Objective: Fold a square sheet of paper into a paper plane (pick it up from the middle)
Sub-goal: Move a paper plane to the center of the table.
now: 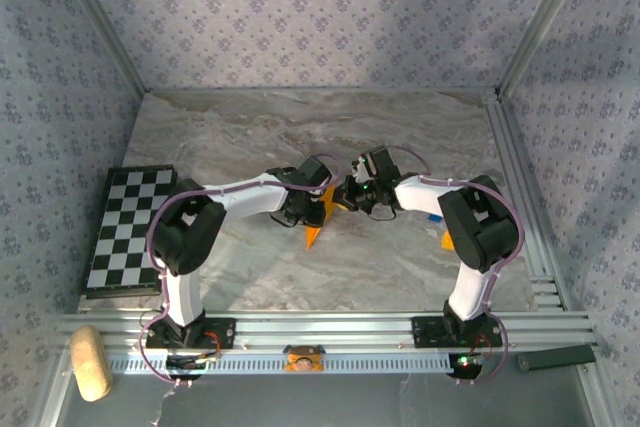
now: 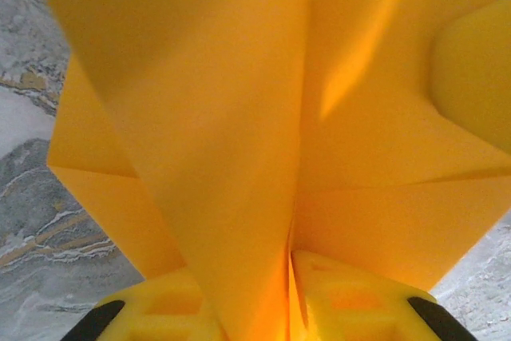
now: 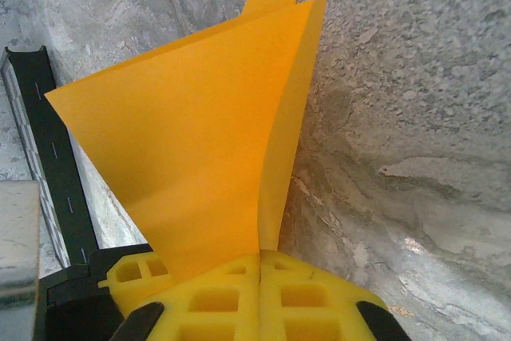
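The square sheet of paper is folded into a slim, pointed orange-yellow paper plane, held off the marble table at its middle with the tip towards the near edge. In the left wrist view its creased panels and central ridge rise straight out of my left gripper, which is part open around it. My left gripper sits on the plane's left side. My right gripper meets it from the right. The right wrist view shows the folded layers standing up from the closed seam of that right gripper.
A black-and-white chequered board lies at the table's left edge. A tiny orange bit sits near the right arm. Aluminium rails run along the near edge, with a tan block at the lower left.
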`<state>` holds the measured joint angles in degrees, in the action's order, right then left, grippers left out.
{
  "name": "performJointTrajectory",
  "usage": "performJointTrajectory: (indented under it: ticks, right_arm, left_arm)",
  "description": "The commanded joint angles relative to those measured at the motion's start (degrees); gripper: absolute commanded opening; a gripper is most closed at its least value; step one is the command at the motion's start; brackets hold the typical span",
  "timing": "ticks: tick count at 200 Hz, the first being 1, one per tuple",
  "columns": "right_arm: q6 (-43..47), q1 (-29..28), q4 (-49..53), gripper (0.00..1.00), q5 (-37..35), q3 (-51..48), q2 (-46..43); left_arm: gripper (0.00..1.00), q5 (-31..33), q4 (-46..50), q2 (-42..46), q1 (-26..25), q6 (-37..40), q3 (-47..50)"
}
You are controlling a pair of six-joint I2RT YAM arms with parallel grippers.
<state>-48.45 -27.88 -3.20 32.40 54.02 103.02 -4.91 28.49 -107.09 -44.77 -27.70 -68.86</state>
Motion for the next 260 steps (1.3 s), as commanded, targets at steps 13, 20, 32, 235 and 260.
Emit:
performJointTrajectory:
  ticks: [13,20,32,235,260]
  right_arm:
    - [1.03,0.24,1.01,0.00,0.90,-0.74,0.07]
    - [1.02,0.25,1.01,0.00,0.91,-0.74,0.07]
    - [1.04,0.20,1.07,0.00,0.89,-0.78,0.07]
    - [5.57,6.67,8.84,0.29,-5.94,-6.67,-13.24]
    - [5.83,7.70,8.83,0.29,-5.56,-7.67,-14.47]
  left_arm:
    - [0.22,-1.02,0.21,-0.75,-0.34,-0.31,-1.54]
    - [0.22,-1.22,0.09,-0.75,-0.31,-0.33,-1.45]
    - [0.22,-1.55,-0.10,-0.91,-0.32,-0.50,-1.45]
    - [0.14,14.36,9.76,-3.01,-0.26,-8.87,-8.10]
    - [0.15,13.82,9.75,-3.65,-0.30,-11.11,-8.40]
